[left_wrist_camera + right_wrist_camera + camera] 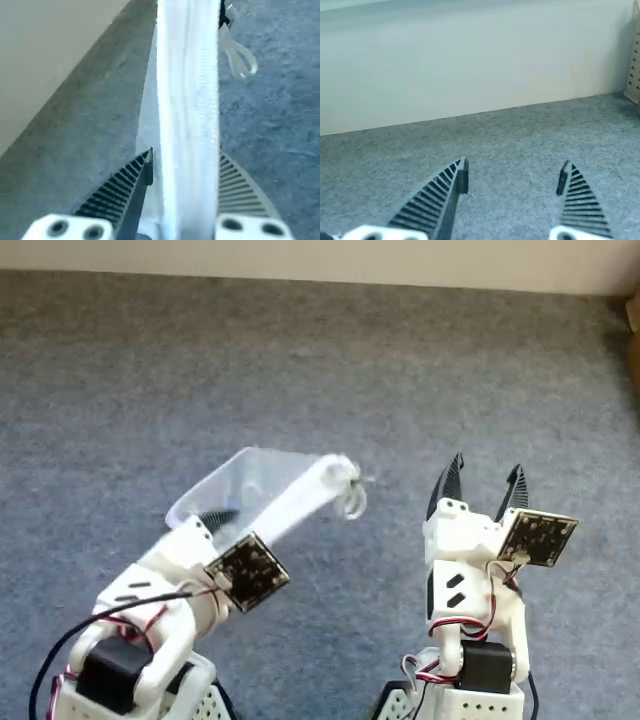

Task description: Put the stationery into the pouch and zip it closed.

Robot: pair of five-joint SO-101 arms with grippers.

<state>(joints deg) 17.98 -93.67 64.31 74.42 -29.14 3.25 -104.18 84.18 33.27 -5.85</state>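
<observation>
Looks late in the task. Has the left gripper about half open around one short end of the pouch, fingers not pressed against the zip band [187, 95], over the grey table [300, 360]. Judging by the left wrist view, appears zipped along its whole length, with the pull ring [239, 59] at the far end; too hazy through the clear wall to say whether anything lies inside. Leaves, at most, a last tug on the ring. Has the right gripper [485, 480] spread wide and holding nothing, near the ring end but apart from it.

From above, gives the layout: both arms, the pouch slanting away from the left one, the gap from ring to right gripper. From the left wrist, gives the zip teeth close up. From the right wrist, offers grey table and a pale wall [470, 65] ahead, seen between parted fingers
</observation>
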